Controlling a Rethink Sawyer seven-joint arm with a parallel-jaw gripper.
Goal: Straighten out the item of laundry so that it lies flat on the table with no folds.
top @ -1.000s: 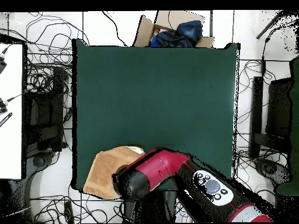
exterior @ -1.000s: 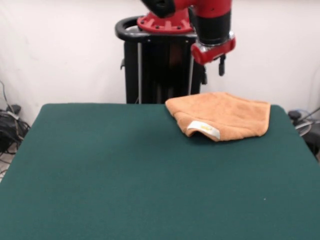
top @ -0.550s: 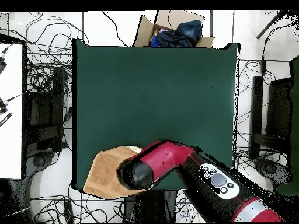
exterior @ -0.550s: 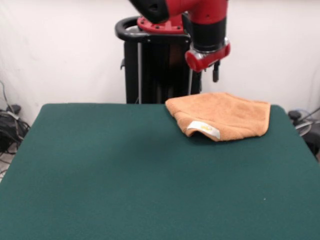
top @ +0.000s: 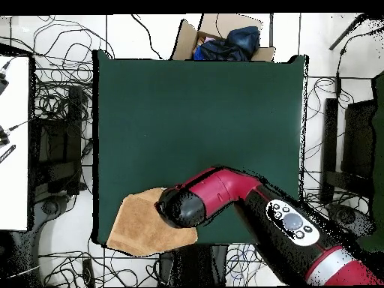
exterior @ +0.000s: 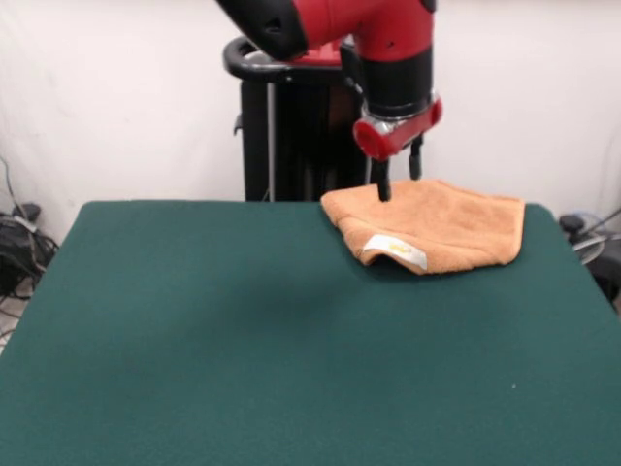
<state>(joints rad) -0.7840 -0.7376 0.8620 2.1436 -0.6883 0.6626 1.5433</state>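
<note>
The item of laundry [exterior: 446,228] is an orange-tan towel, folded over itself at the table's far right corner in the front view, its white tag [exterior: 396,250] at the near fold. Seen from overhead, the towel [top: 139,229] lies at the lower left table corner and hangs past the edge. My gripper [exterior: 399,183] hovers just above the towel's far left part, open, two dark fingers [exterior: 383,184] apart and empty. In the overhead view the arm's wrist [top: 184,208] hides the gripper. The green table [exterior: 243,340] spreads wide around it.
A black pedestal [exterior: 291,126] stands behind the table's far edge. A cardboard box with dark cloth [top: 225,41] sits beyond the table's top edge in the overhead view. Cables cover the floor around the table [top: 202,127].
The arm has come forward and shifted slightly left in the front view, bringing the gripper from above the towel to just over its far left part. The towel has not moved.
</note>
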